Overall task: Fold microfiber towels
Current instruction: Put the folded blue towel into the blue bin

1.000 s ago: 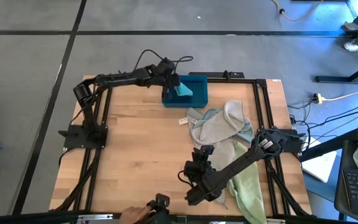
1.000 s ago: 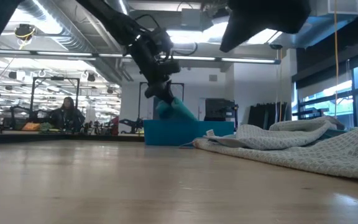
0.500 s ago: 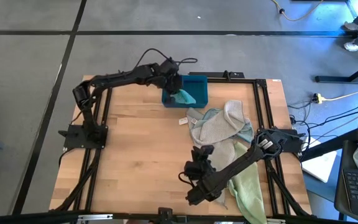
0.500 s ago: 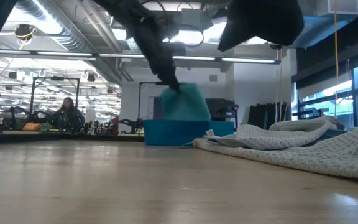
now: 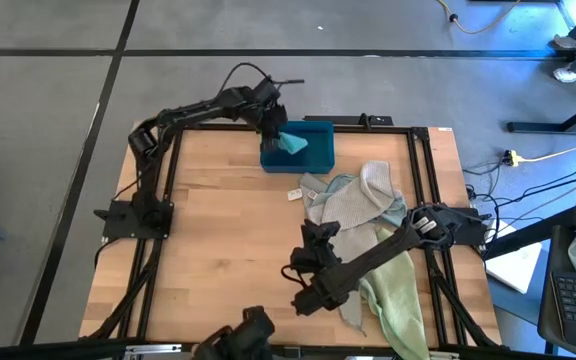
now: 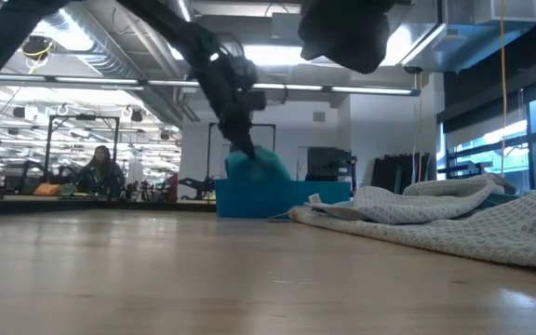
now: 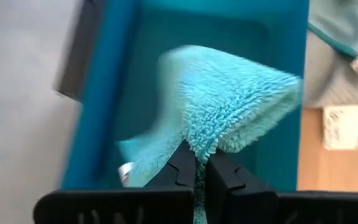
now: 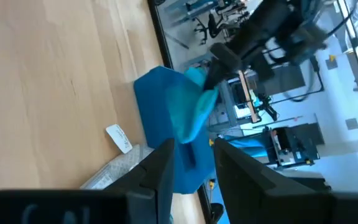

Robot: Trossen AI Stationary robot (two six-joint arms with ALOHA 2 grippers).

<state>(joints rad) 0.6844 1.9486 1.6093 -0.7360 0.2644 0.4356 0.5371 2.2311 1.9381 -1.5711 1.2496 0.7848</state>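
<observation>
left gripper (image 7: 196, 163) pinching teal towel (image 7: 229, 106) over blue bin (image 5: 313, 150) at desk's far edge, right gripper (image 8: 188, 165) fingers spread, above desk's near-middle, other towels (image 5: 363, 205) heaped near right edge

**Where things sit on the table**

We see the bin (image 5: 310, 147) at the far edge of the table (image 5: 218, 240), about midway across. Above its left end the left gripper (image 5: 275, 133) pinches one towel (image 5: 295, 143), which hangs into the bin. The heap of towels (image 5: 358, 205) lies just near of the bin, toward the right, trailing to the near right edge. The right gripper (image 5: 303, 290) hovers over the near middle, left of that heap.
</observation>
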